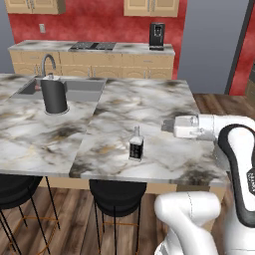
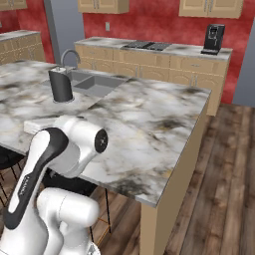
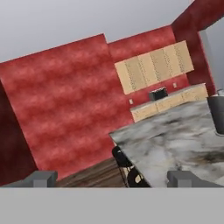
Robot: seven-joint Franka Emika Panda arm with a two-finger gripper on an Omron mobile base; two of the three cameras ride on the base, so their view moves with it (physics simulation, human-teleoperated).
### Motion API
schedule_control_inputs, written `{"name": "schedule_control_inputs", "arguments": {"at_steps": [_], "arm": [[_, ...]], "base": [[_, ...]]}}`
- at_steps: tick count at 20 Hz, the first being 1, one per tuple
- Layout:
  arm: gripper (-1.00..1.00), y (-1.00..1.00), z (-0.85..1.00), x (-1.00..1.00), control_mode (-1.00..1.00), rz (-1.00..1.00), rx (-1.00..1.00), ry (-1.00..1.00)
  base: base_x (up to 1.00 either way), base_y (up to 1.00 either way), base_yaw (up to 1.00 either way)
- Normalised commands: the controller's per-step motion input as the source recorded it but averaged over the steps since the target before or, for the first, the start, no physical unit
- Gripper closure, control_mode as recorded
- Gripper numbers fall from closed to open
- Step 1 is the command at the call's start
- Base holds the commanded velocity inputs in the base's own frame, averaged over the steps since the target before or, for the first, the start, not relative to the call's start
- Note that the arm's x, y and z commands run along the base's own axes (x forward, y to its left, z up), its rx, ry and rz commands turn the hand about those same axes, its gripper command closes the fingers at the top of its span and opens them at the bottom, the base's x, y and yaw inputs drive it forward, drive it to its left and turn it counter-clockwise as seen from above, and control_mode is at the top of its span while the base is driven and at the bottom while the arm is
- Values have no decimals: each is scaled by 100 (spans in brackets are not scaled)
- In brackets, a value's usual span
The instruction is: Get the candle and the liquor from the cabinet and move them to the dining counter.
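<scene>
While the black stools (image 1: 117, 191) sit nearest, tucked under the front edge just before the liquor (image 1: 136, 144), the bottle itself stands upright on the marble bench (image 1: 149, 99), close to that edge. That half of the job looks done.

To the right of the liquor and a little beyond it, the pincer (image 1: 168, 125) hangs above the marble, apart from the bottle. Its fingertips (image 3: 41, 177) are spread wide in the hand view, with nothing between them.

The step in hand, as I judge it, is clearing away to go for the candle. To do it well, the hand should lift up and away from the liquor, never sweeping across it. A squat bottle so near the edge could be knocked to the floor. The arm should fold in before the base drives.

Further back and left of the liquor, a dark canister (image 1: 54, 94) stands beside the inset sink (image 1: 79, 89). Well beyond the liquor, tan wall cabinets (image 1: 152, 7) hang on the red wall. Which one holds the candle I cannot tell.
</scene>
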Motion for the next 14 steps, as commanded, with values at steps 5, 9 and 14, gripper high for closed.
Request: {"name": "schedule_control_inputs", "arguments": {"at_steps": [5, 9, 14], "arm": [[-100, 3, 44, -80, -100, -16, 0, 25], [-100, 7, 44, -71, -100, -16, -1, 30], [-100, 25, 10, -39, -100, -14, -7, 25]], "base": [[0, 0, 0], [0, 0, 0], [0, 0, 0]]}}
